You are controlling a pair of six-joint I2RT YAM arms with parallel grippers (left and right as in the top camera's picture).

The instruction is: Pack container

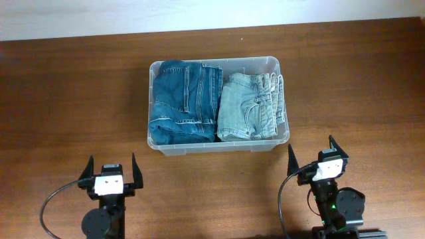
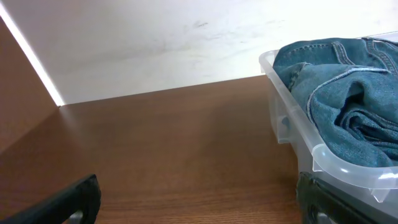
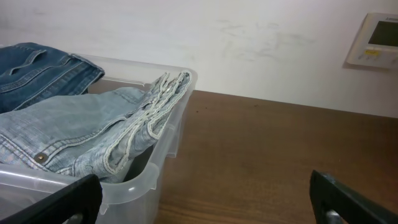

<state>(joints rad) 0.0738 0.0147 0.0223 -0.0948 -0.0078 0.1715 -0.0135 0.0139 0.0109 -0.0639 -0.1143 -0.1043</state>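
The clear plastic container (image 1: 274, 64) stands at the middle of the wooden table. Inside it lie folded dark blue jeans (image 1: 184, 101) on the left and folded light blue jeans (image 1: 251, 106) on the right. My left gripper (image 1: 109, 166) rests near the front edge, left of the container, open and empty. My right gripper (image 1: 312, 157) rests at the front right, just past the container's near right corner, open and empty. The left wrist view shows the container's rim (image 2: 329, 158) and the dark jeans (image 2: 348, 106). The right wrist view shows the rim (image 3: 134, 183) and the light jeans (image 3: 81, 130).
Bare wooden table (image 1: 73, 99) stretches on both sides of the container. A white wall (image 2: 155, 43) runs along the far edge. A wall thermostat (image 3: 374, 40) hangs at the right in the right wrist view.
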